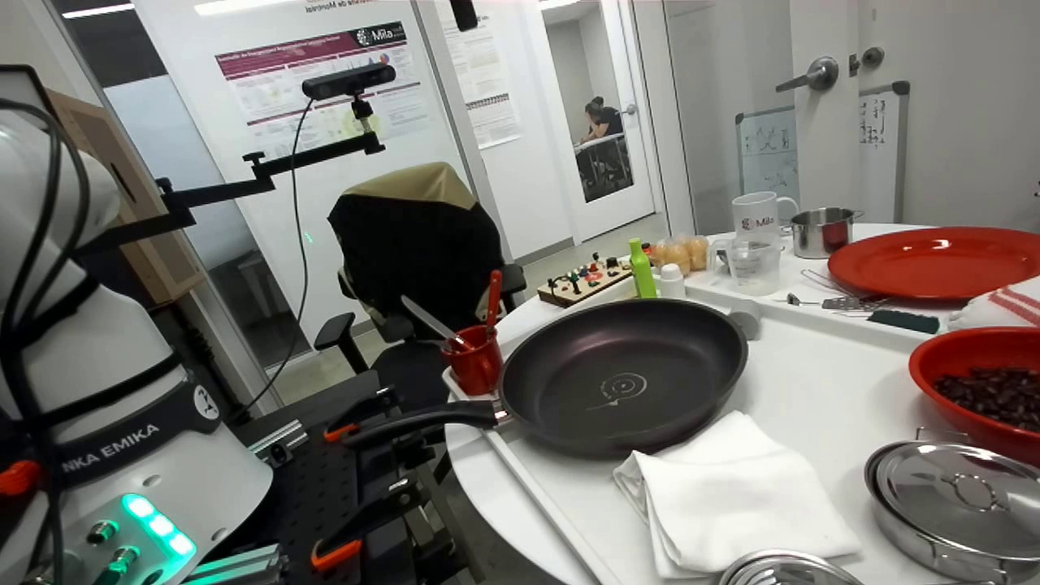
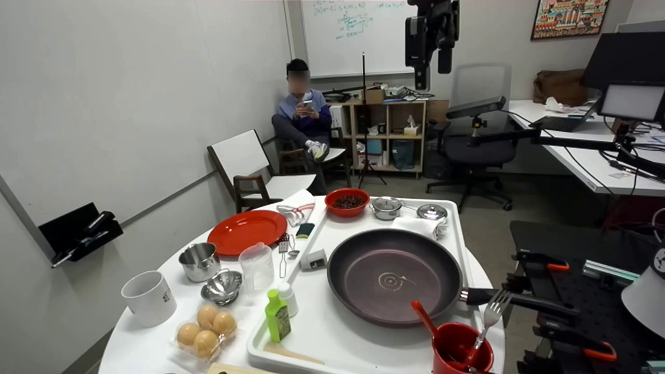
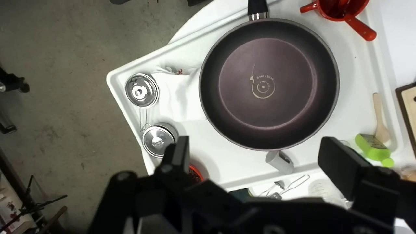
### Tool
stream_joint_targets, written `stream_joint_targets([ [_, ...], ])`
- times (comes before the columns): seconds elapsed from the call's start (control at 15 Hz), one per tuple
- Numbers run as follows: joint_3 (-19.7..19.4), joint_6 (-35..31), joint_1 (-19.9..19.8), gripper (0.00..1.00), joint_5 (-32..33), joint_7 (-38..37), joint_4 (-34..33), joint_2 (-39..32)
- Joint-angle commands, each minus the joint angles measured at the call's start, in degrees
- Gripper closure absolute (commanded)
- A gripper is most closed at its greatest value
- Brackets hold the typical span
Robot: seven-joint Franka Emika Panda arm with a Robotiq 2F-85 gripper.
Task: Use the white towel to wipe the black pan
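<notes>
A black pan (image 1: 621, 378) sits on a white tray, its handle over the table edge; it shows in an exterior view (image 2: 395, 280) and in the wrist view (image 3: 268, 84). A folded white towel (image 1: 735, 500) lies on the tray beside the pan. The towel shows behind the pan in an exterior view (image 2: 420, 225) and left of it in the wrist view (image 3: 180, 97), partly hidden under the rim. My gripper (image 3: 254, 143) is open and empty, high above the table; it also hangs at the top of an exterior view (image 2: 434, 72).
A red mug with utensils (image 2: 457, 345) stands near the pan handle. Lidded steel pots (image 3: 159, 140) and a red bowl of beans (image 2: 347, 210) stand by the towel. A grey cylinder (image 3: 280, 161) touches or nears the pan rim. A green bottle (image 2: 278, 317) and red-striped cloth (image 2: 298, 210) lie beyond.
</notes>
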State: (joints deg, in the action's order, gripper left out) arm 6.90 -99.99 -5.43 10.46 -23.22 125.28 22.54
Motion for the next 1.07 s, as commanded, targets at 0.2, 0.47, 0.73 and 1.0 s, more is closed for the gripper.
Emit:
stream_joint_targets([
  [0.2, -6.72, 1.33, -2.82, 0.00, 0.58, 1.37, -7.14, -9.51],
  [0.47, -10.66, 0.14, -3.03, 0.00, 1.20, 10.76, -8.36, -14.58],
  [0.73, -12.83, -3.08, -3.29, 0.00, 5.95, 18.91, -9.60, -19.34],
  [1.0, -14.11, -8.93, -3.66, 0.00, 14.52, 19.98, -8.28, -22.48],
])
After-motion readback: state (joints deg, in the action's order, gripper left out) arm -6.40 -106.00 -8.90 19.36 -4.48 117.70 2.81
